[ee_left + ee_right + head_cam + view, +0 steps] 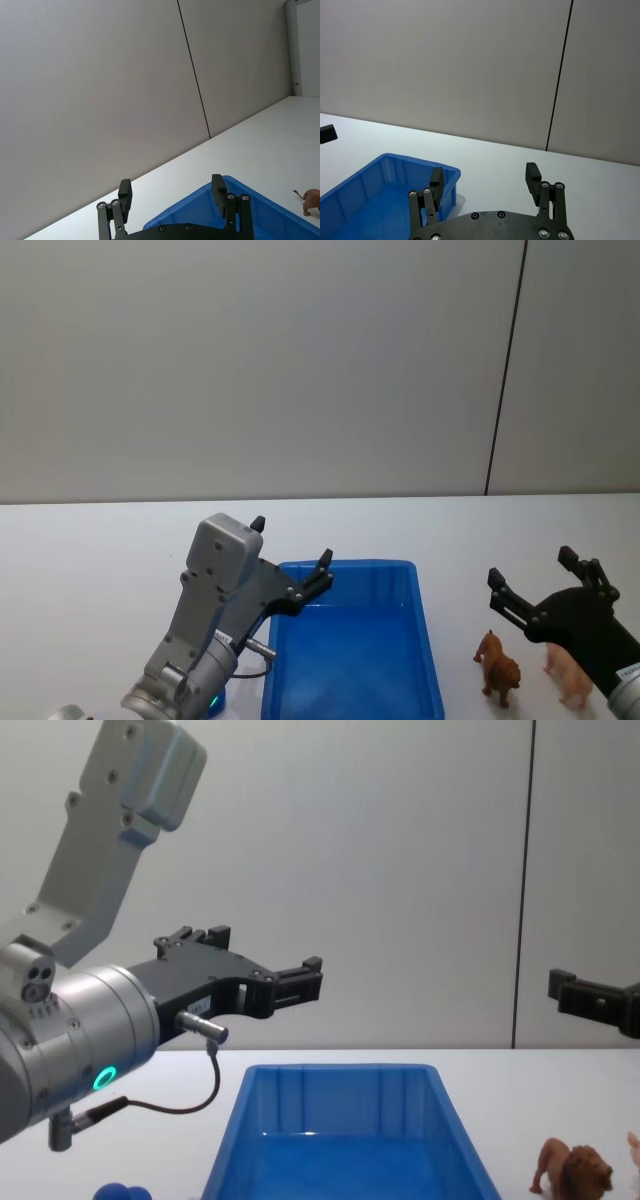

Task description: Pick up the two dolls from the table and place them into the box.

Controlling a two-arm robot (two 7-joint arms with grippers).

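Looking down from the head, you see the lion point(497, 668) and the pig point(567, 673) standing side by side on the bench point(90, 550), just right of the box point(345, 565) and outside it. Your right gripper point(531, 567) hangs above them, its tips reaching past them toward the wall, and touches neither. Its fingers point(532, 176) are spread wide with nothing between them. Your left gripper point(292, 542) sits over the box's far left corner, fingers likewise wide apart and empty.

The chest view gives you the heights the head view flattens. Both grippers are well above the box rim, and the lion stands low on the bench with the pig cut by the right edge. The left wrist view catches the lion beyond the box's corner. The right wrist view looks across the box's wall, with the bench beyond it.
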